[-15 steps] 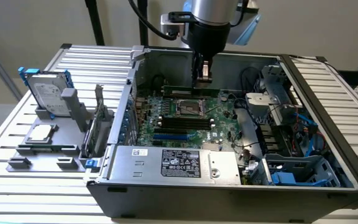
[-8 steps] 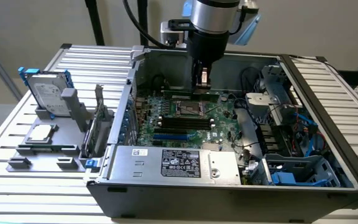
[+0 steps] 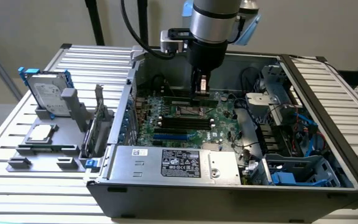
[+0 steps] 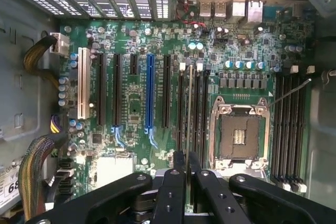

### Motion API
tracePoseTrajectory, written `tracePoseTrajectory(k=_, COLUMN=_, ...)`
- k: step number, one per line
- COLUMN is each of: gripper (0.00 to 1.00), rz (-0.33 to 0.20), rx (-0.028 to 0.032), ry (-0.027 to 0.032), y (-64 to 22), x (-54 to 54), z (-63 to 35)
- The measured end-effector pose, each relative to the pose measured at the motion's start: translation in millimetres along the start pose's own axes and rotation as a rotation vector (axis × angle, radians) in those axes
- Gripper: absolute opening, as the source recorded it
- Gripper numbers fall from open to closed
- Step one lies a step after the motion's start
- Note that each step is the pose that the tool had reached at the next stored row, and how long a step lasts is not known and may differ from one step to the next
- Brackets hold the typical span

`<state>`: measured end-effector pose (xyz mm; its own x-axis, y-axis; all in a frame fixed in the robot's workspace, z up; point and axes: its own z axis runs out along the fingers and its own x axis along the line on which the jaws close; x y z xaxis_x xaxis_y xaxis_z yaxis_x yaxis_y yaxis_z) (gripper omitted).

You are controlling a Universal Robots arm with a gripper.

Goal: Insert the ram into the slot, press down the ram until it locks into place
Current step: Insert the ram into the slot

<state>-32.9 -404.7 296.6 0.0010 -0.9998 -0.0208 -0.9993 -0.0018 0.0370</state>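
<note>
Ram [image 3: 179,100] pinched in the hand [image 3: 199,94] — above the slot [image 4: 181,108].

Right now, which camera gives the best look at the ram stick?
The exterior view: the ram shows its long green face, held in the gripper above the motherboard. The wrist view shows it edge-on, as a thin line between the fingers.

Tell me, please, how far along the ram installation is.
Done: the fingers grip the ram. In hand: it is held edge-on along the black slots beside the processor socket. Left: pressing down until locked; I cannot tell whether it has entered a slot yet.
</note>
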Motion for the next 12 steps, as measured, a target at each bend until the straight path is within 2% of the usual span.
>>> tracePoseTrajectory(k=12, gripper=0.13, rz=0.004, rx=0.0, ry=0.0, y=-1.5, x=3.4, z=21.7)
